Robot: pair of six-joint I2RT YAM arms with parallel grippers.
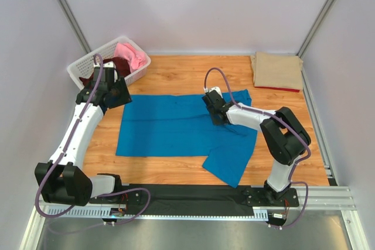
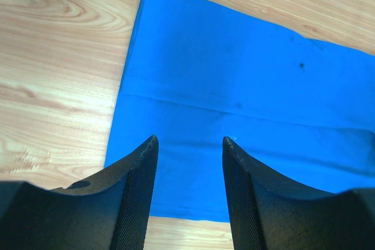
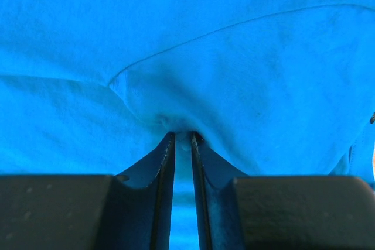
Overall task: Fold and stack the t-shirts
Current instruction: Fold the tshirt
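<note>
Blue t-shirt (image 1: 170, 130) lies spread flat mid-worktop (image 1: 176, 71), long side running left-right. One part juts off its near-right corner toward the arm bases, at an angle.

Right hand (image 3: 182, 136): fingers almost together, with a small ridge of blue cloth pinched between the tips. The fabric puckers up right at the pinch point, and a seam curves across just beyond it. In the top view the hand sits on the right-centre of the shirt, low against it.

Left hand (image 2: 188, 144): fingers wide apart, nothing between them. It is over the shirt's left end, near the far-left corner. The wrist view shows the shirt's edge and bare wood to the left of the fingers. The tips sit well above the cloth.

Other shirts:
- Tan t-shirt (image 1: 276, 69) is folded at the far-right corner of the worktop, lying on a red t-shirt (image 1: 275, 88) of which only a thin edge shows.
- Pink t-shirt (image 1: 132, 55) and maroon t-shirt (image 1: 122, 65) are bunched in the white lattice basket (image 1: 82, 68) at far left, just behind the left hand.

Both groups sit well apart from the blue one.
</note>
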